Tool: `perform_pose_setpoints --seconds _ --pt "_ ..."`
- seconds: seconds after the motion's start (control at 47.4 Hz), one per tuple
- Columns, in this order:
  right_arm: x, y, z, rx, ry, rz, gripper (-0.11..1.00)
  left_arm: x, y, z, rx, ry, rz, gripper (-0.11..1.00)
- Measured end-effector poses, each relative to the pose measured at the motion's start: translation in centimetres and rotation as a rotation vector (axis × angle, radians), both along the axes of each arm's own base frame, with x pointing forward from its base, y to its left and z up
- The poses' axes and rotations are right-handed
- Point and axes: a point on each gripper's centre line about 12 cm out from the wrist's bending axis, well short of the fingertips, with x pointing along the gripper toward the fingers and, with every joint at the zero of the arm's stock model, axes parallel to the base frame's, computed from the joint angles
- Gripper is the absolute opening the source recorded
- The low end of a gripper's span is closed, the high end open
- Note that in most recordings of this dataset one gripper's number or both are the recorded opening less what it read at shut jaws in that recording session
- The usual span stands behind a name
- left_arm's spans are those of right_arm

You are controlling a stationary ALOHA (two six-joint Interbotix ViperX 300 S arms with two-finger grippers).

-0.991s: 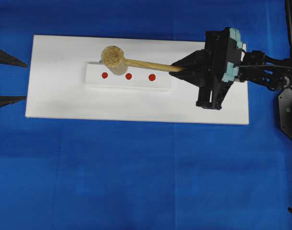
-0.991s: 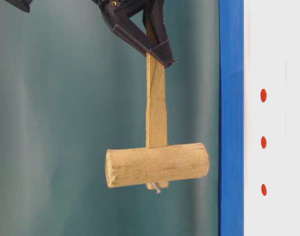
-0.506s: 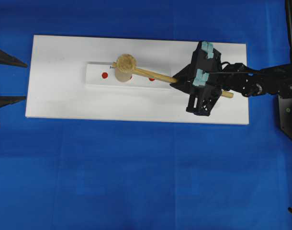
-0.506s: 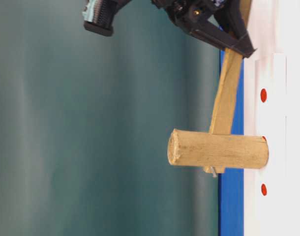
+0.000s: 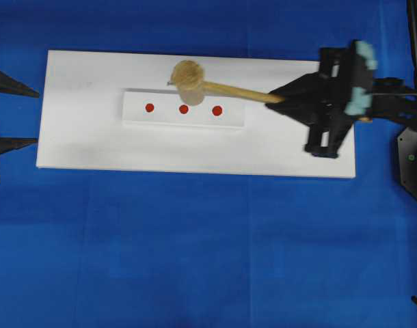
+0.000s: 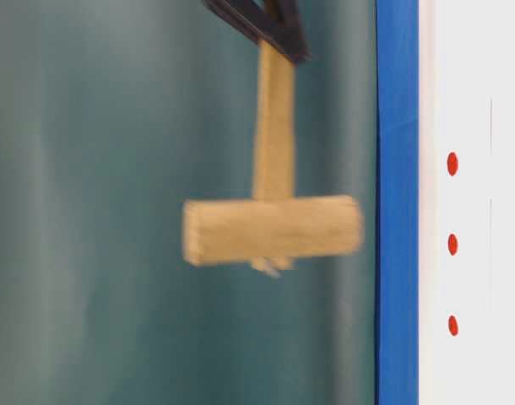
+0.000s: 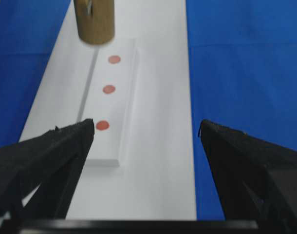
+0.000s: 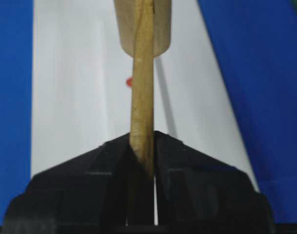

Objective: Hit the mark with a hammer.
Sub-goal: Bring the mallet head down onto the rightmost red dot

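Note:
The hammer, a light wooden mallet, has its head (image 5: 188, 74) raised over the far edge of the small white block (image 5: 167, 117), near the middle red mark (image 5: 184, 108). Two more marks (image 5: 150, 107) (image 5: 217, 110) flank that one. My right gripper (image 5: 280, 99) is shut on the slim handle (image 8: 142, 97). The table-level view shows the blurred head (image 6: 273, 229) well clear of the board, apart from the marks (image 6: 452, 245). My left gripper (image 7: 146, 129) stands open and empty at the board's left end, facing the marks (image 7: 108, 89) and the hammer head (image 7: 94, 22).
The block lies on a large white board (image 5: 195, 154), which rests on blue cloth (image 5: 195, 253). The right arm's black links (image 5: 400, 102) reach in from the right edge. The left fingertips (image 5: 31, 90) poke in at the left edge.
Half a second ago the hammer head was down on the middle mark. It has since swung up off the block, and the right gripper has risen and drawn back to the right.

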Motion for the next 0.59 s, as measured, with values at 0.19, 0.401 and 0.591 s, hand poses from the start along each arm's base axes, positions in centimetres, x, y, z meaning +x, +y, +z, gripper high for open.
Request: perform_pose_setpoints --seconds 0.19,0.401,0.591 --pt "-2.1 0.4 1.5 -0.017 -0.056 0.024 0.03 0.0 0.0 -0.2 -0.002 0.004 0.000 0.87" --pt "-2.5 0.5 1.0 -0.016 -0.042 0.032 0.03 0.0 0.0 -0.1 -0.002 0.003 0.000 0.87" --pt "-2.4 0.4 -2.4 0.009 0.073 0.021 0.03 0.0 0.0 -0.2 -0.002 0.004 0.000 0.87"
